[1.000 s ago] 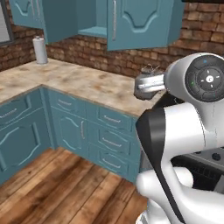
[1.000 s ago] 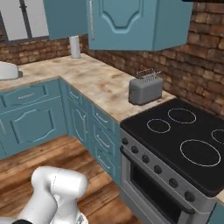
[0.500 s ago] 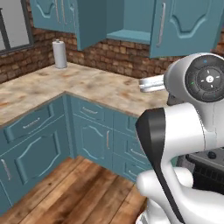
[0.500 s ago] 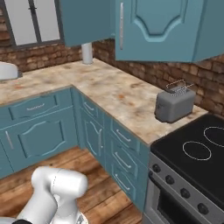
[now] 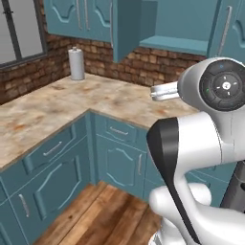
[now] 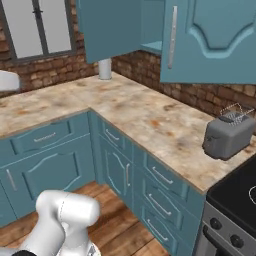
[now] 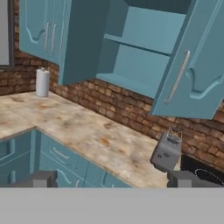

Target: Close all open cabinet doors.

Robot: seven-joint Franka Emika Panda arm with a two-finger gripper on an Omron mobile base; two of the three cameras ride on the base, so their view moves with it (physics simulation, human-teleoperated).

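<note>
Two teal cabinet doors stand swung open on the wall cabinet above the counter. The left open door shows its plain inner face, seen at a slant. The right open door shows its arched panel and silver bar handle, and reaches the frame edge. Between them the cabinet's shelves are bare. Further left, the cabinet doors are shut. My gripper is open, well short of the doors, holding nothing.
A grey toaster sits on the speckled counter under the right open door, next to a black stove. A paper towel roll stands in the corner. Teal drawers and base cabinets line the wooden floor.
The whole picture has shifted right and grown nearer in both base views, so the camera has moved. The doors stand as before and the gripper stays open.
</note>
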